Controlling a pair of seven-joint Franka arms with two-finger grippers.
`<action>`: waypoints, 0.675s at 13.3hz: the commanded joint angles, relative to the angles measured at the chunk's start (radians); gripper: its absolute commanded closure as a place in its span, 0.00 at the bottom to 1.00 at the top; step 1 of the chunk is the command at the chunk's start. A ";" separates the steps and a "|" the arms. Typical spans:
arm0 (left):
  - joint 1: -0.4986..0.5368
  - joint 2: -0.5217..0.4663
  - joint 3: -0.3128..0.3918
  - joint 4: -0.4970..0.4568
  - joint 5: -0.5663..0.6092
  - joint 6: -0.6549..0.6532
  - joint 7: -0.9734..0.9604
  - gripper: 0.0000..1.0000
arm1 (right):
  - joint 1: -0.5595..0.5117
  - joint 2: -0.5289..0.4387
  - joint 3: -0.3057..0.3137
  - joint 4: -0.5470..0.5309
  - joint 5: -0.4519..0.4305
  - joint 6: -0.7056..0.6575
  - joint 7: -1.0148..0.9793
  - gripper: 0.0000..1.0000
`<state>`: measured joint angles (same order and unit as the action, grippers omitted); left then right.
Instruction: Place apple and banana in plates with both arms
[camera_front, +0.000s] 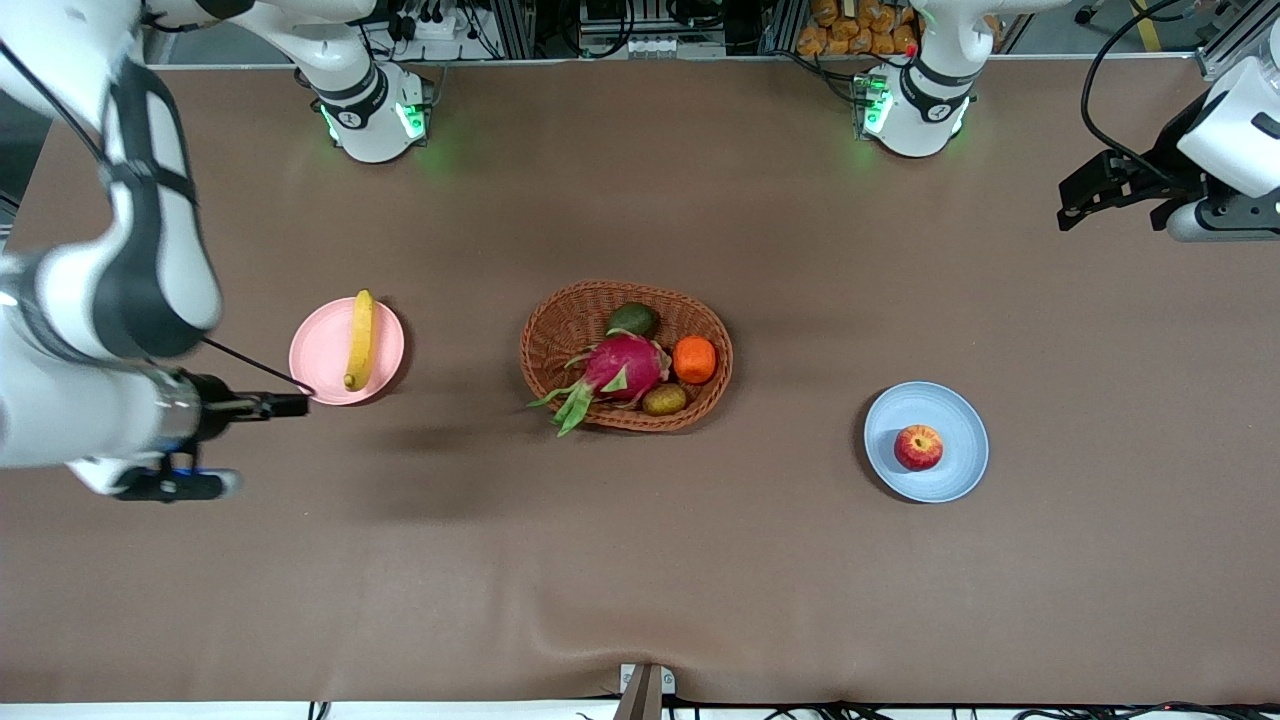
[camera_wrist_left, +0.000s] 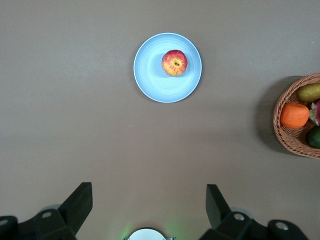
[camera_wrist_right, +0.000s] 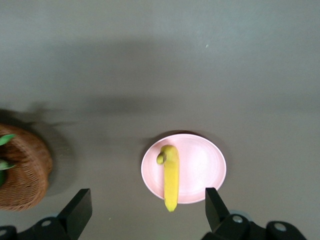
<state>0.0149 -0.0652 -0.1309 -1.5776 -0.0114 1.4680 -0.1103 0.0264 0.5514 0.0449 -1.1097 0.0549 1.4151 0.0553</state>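
Observation:
The red apple (camera_front: 918, 447) lies on the pale blue plate (camera_front: 962, 472), toward the left arm's end of the table. It also shows in the left wrist view (camera_wrist_left: 174, 62) on that plate (camera_wrist_left: 150, 77). The yellow banana (camera_front: 359, 340) lies across the pale pink plate (camera_front: 320, 368), one end past the rim. It also shows in the right wrist view (camera_wrist_right: 171, 180) on that plate (camera_wrist_right: 206, 165). My left gripper (camera_front: 1090, 200) (camera_wrist_left: 149, 192) is open and empty, high over the table's left-arm end. My right gripper (camera_front: 272, 405) (camera_wrist_right: 148, 197) is open and empty, raised beside the pink plate.
A brown wicker basket (camera_front: 556, 325) stands mid-table between the plates, holding a pink dragon fruit (camera_front: 622, 366), an orange (camera_front: 694, 360), a green fruit and a small brown one. Its edge shows in both wrist views (camera_wrist_left: 292, 142) (camera_wrist_right: 32, 172). The arm bases (camera_front: 375, 120) stand along the table's farther edge.

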 joint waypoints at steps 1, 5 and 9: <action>0.002 -0.019 -0.007 -0.007 -0.018 -0.001 0.001 0.00 | -0.032 -0.081 0.001 0.067 0.013 -0.118 -0.024 0.00; 0.003 -0.036 -0.033 -0.012 -0.007 -0.011 -0.003 0.00 | -0.049 -0.288 -0.005 0.061 0.007 -0.277 -0.172 0.00; 0.007 -0.073 -0.033 -0.059 -0.007 -0.017 0.000 0.00 | -0.036 -0.503 -0.013 -0.182 -0.009 -0.134 -0.160 0.00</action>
<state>0.0145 -0.0906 -0.1617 -1.5865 -0.0115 1.4528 -0.1119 -0.0178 0.1811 0.0327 -1.0767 0.0553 1.1675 -0.0957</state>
